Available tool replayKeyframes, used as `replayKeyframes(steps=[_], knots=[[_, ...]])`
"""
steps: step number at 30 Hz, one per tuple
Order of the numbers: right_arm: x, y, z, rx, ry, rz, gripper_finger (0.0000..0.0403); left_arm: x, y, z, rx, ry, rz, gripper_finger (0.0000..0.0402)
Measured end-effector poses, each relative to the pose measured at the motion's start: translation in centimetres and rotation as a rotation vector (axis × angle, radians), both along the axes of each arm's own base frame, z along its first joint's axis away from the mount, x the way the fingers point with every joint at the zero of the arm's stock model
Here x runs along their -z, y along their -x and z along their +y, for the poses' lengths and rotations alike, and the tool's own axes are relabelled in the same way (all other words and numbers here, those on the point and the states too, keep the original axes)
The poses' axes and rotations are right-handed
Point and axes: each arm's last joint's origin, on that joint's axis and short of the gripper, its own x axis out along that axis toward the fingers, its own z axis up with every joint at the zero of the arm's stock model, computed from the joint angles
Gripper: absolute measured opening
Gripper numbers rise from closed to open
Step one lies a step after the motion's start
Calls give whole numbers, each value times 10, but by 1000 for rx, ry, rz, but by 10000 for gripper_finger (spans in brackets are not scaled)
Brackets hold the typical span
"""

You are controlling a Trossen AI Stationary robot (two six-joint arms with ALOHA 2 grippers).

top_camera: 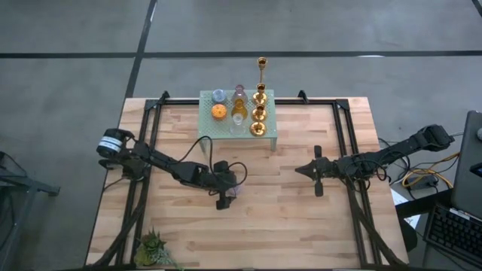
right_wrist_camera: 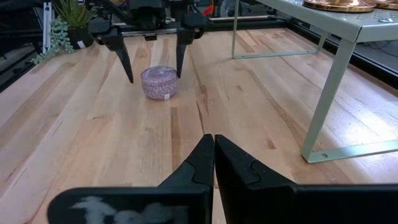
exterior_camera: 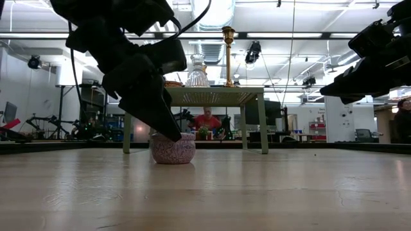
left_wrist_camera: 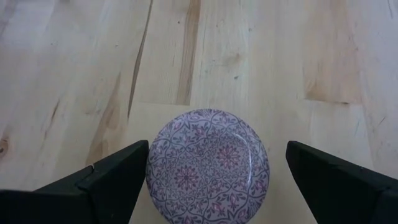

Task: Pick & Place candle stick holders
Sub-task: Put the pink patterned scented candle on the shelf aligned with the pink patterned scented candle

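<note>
A squat, round glass candle holder [left_wrist_camera: 208, 165], pale pink-purple with a fine lacy floral pattern across its domed top, sits on the wooden worktop [top_camera: 286, 203]. It lies between the two dark fingers [left_wrist_camera: 102, 186] of the left gripper [top_camera: 230, 194], which are spread wide on either side of it. Bare wood shows between the holder and the finger on one side; the other finger stands just beside its rim, and whether it touches cannot be told. In the low view the holder rests flat on the worktop with one fingertip coming down to its upper edge.

Beyond the fingers, a mint-green perforated metal stand [top_camera: 205, 113] carries the other holders: a blue glass one [top_camera: 218, 95], an orange one [top_camera: 218, 112], a clear one [top_camera: 238, 121], and gold candlesticks [top_camera: 258, 113] in a row along one side. A tall slender gold candlestick [top_camera: 262, 69] stands at the far end of that row.

The right gripper [top_camera: 301, 170] hangs above bare worktop, well apart from the patterned holder, its fingers pressed together on nothing.

A small spiky green plant [top_camera: 153, 247] sits at the near corner of the worktop.
</note>
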Motion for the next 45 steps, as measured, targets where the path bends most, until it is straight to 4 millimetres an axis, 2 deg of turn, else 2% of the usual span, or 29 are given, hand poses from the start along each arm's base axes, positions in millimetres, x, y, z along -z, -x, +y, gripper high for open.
replayKeyframes(steps=[27,35,45], knots=[[0,0,0,0,0,0,8,-1,-1,0,-3,8,-18,381],[0,0,0,0,0,0,8,8,5,1,-12,9,-17,381],[0,0,0,0,0,0,8,9,4,1,-17,23,-64,380]])
